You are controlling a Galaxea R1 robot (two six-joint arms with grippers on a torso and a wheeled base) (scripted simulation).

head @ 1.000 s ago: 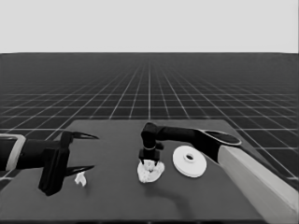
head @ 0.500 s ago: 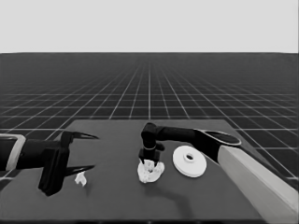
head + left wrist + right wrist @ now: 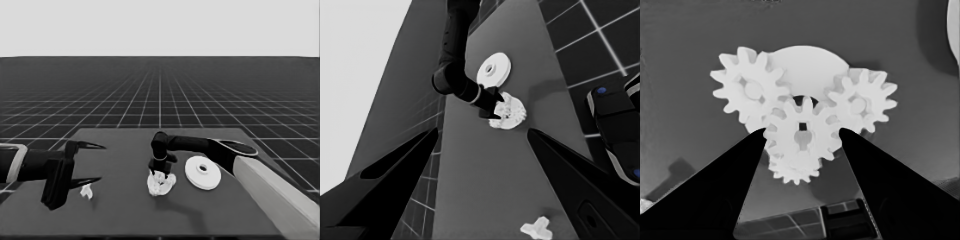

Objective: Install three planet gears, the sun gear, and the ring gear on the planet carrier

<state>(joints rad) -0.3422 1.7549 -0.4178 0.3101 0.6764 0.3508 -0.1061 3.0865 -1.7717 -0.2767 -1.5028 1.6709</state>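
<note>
The smaller round part [image 3: 170, 186] lies at the table's middle and carries several small gears. In the right wrist view a gear [image 3: 747, 90] sits on one side of it, a second [image 3: 862, 102] on the other, and a third [image 3: 792, 172] shows partly under a centre gear [image 3: 801, 135]. My right gripper [image 3: 802, 132] is shut on that centre gear, straight above the smaller round part [image 3: 807, 57]. The head view shows this gripper [image 3: 160, 171] pointing down onto the cluster. To its right lies the larger round part [image 3: 202, 173]. My left gripper [image 3: 101, 162] waits open over the table's left end.
A thin white piece [image 3: 86, 191] lies under the left gripper's fingers, not held. Seen from the left wrist it [image 3: 536, 229] lies near the fingers, with dark machinery with blue lights [image 3: 615, 130] past the table's edge. The right arm's pale part [image 3: 280, 195] fills the lower right corner.
</note>
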